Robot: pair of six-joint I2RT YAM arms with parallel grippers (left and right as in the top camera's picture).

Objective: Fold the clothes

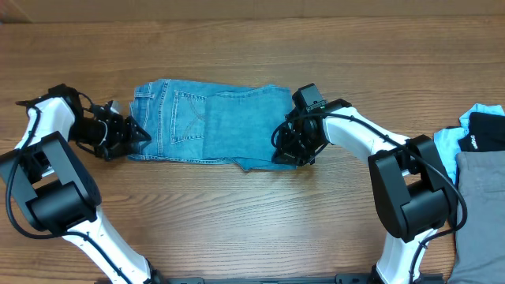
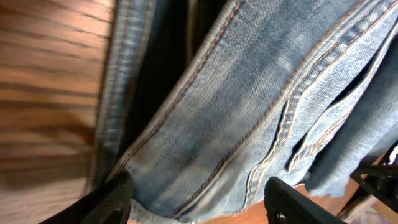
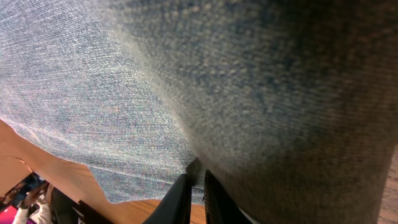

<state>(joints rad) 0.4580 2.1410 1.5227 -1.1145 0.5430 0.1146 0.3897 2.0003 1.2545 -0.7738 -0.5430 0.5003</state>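
The grey garment [image 1: 480,205] and black garment [image 1: 489,130] are running off the overhead view's right edge. The table [image 2: 43,81] is blurring in the left wrist view. The jeans [image 3: 186,81] are overflowing the right wrist view, probably burying the tips of the right gripper [image 3: 196,180].

One pair jeans [image 1: 213,122], middle of counter [image 1: 237,237]. Two hands: left hand [image 1: 136,136], right hand [image 1: 286,150]. Three other garments at right edge: one grey garment [image 1: 481,197], one black garment [image 1: 485,132], one pale-blue garment [image 1: 447,146].

jeans [image 3: 186,81] denim fills most of frame; right gripper [image 3: 197,179] at bottom centre, fingers nearly together, pinching a denim fold; wood table [image 3: 37,168] visible lower left
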